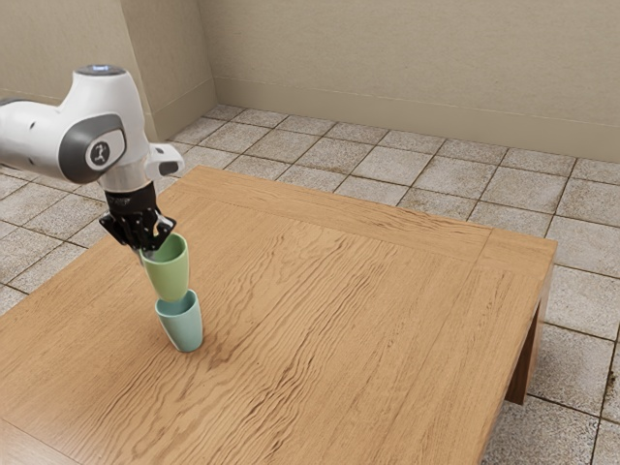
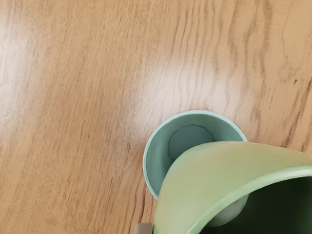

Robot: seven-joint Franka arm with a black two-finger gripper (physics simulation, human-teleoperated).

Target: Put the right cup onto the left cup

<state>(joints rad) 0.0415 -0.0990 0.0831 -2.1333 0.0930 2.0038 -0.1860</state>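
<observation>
Two cups stacked in line, not yet nested as far as the pictures show. Teal cup (image 1: pixel 184 327) stands upright on the wooden table (image 1: pixel 368 320), mouth up; take it as the landmark. Green cup (image 1: pixel 169 271) is off the table, directly over the teal cup in the exterior view, near upright, its base at or just above the teal rim. Contact between the two: cannot tell.

Gripper (image 1: pixel 149 249) is at the green cup's rim, above the teal cup. Fingers closed in to about a cup wall's thickness, by my reading, pinching the green cup at its rim; the far finger is hard to make out. One grey fingertip (image 2: pixel 144 228) lies beside the green cup's outer wall in the wrist view.

Progress, judged: grasp done, lift done, carry to the teal cup nearly or wholly done. Wrist view has part of the teal cup's inside and floor uncovered beside the green cup, so centring is unproven; a small sideways correction may be wanted. Remaining: line up the green base with the teal mouth, lower until it seats, open, back off upward.

Risk, judged: an off-centre descent could catch the green base on the teal rim and tip the teal cup. Rim hold may also let the green cup swing. Slow lowering advised.
</observation>
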